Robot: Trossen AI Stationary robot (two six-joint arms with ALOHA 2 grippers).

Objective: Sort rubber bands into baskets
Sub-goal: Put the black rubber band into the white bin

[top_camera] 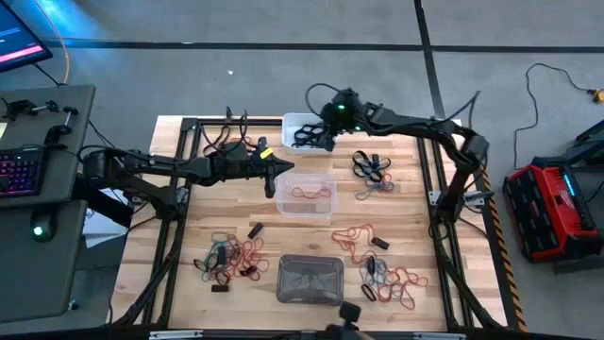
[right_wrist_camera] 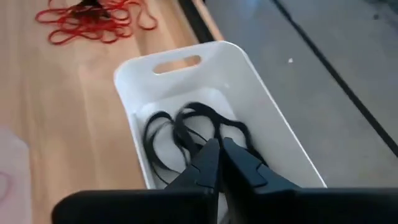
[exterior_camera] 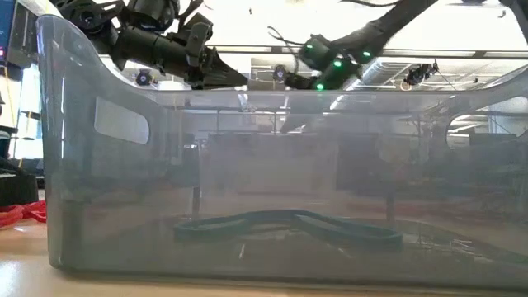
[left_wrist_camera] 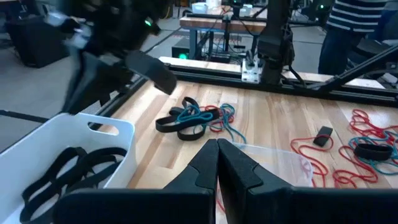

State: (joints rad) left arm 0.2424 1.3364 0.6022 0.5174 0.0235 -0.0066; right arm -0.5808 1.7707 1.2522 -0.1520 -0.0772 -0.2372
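Note:
Three baskets stand in a row down the table's middle. The white basket at the far side holds black rubber bands. Red bands lie in the clear basket, and teal ones on the floor of the grey basket at the near edge. My right gripper hangs shut just above the white basket's black bands, with nothing seen between its fingers. My left gripper is shut and empty, held level above the gap between the white and clear baskets.
Loose mixed bands lie in piles: near left, far left, far right, and near right, with red ones between. Small black blocks lie among them. A person in a striped shirt stands beyond the table.

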